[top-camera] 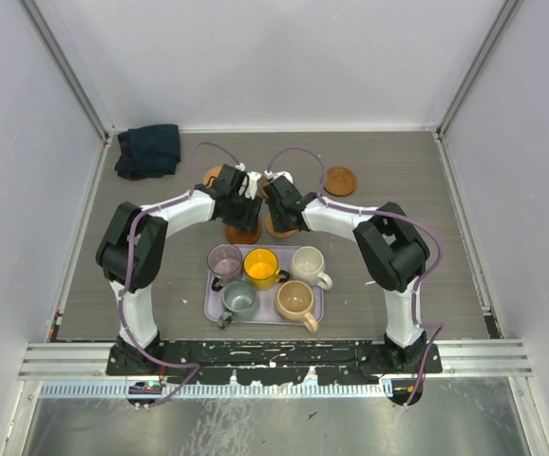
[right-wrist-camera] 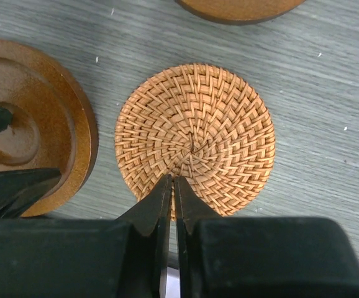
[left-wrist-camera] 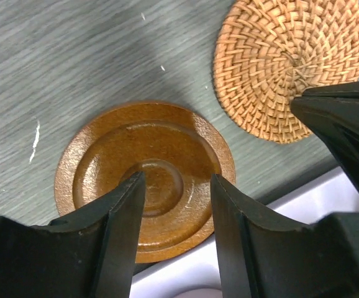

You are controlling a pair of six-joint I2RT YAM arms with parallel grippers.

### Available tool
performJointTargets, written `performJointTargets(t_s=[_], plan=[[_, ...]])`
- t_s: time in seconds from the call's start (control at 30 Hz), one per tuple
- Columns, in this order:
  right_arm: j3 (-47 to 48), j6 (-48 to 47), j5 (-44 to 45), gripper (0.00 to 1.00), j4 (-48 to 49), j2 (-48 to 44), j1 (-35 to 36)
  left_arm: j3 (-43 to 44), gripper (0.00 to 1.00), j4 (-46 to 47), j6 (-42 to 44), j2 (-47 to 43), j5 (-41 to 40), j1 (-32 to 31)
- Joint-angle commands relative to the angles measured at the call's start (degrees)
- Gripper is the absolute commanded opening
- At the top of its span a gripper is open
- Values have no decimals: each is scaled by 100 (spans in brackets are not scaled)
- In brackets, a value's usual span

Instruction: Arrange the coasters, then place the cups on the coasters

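Woven coaster (right-wrist-camera: 194,140) lies flat on the table, just beside the wooden coaster (left-wrist-camera: 145,177). Right gripper (right-wrist-camera: 172,183) has its jaws almost together at the woven one's near edge (pinching the rim? I can't tell). Left gripper (left-wrist-camera: 177,181) hangs over the wooden one, jaws apart, holding nothing. I see five cups (top-camera: 261,266) on the tray (top-camera: 210,306).

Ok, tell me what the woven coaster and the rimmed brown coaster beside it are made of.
Woven coaster: looks like rattan or similar plant fibre, matte orange-tan; strands plaited in a herringbone spiral from the centre. Rimmed brown coaster: probably varnished wood, possibly glazed ceramic; smooth concentric rings, glossy sheen, fine speckling.
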Motion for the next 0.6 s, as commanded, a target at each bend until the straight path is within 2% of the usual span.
performJointTargets(t_s=[0.0, 0.23, 0.4, 0.57], plan=[[-25, 266, 583, 10, -251, 189, 11, 276, 49, -460, -77, 275, -484, -10], [-159, 558, 1180, 10, -745, 194, -285, 433, 52, -747, -179, 555, -694, -3], [-543, 693, 1164, 9, -807, -58, -757, 426, 52, -982, -148, 552, -1025, 54], [-869, 710, 1149, 9, -820, -293, -1213, 306, 54, -1098, -139, 499, -972, 302]])
